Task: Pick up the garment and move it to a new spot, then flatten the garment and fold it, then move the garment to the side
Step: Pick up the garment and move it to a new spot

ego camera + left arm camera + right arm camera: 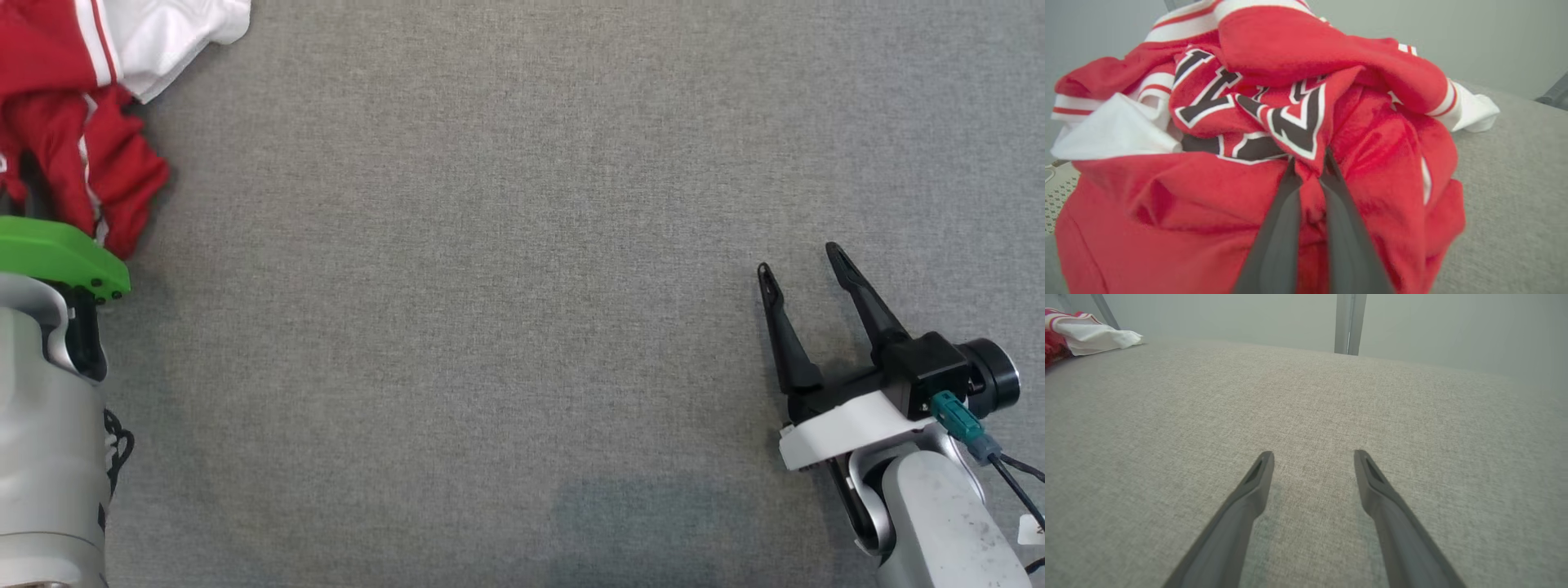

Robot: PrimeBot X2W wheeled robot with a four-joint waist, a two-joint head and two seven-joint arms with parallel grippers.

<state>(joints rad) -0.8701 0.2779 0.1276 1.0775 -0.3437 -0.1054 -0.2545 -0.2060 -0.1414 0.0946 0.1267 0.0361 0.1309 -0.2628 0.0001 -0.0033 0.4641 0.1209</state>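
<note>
Left gripper (1309,160), seen from its own wrist, has its two fingers nearly together, with a fold of the red and white garment (1274,102) pinched between them. The garment lies crumpled on the grey table (1515,163).

From the head, the garment sits at the far left corner, just beyond the left arm (49,408). The right gripper (798,261) rests at the lower right, well apart from it.

From the right wrist, its fingers stand wide above the table, holding nothing.

I judge that the pick-up is the step in hand. Next, the arm must lift the garment and carry it toward the middle.
</note>
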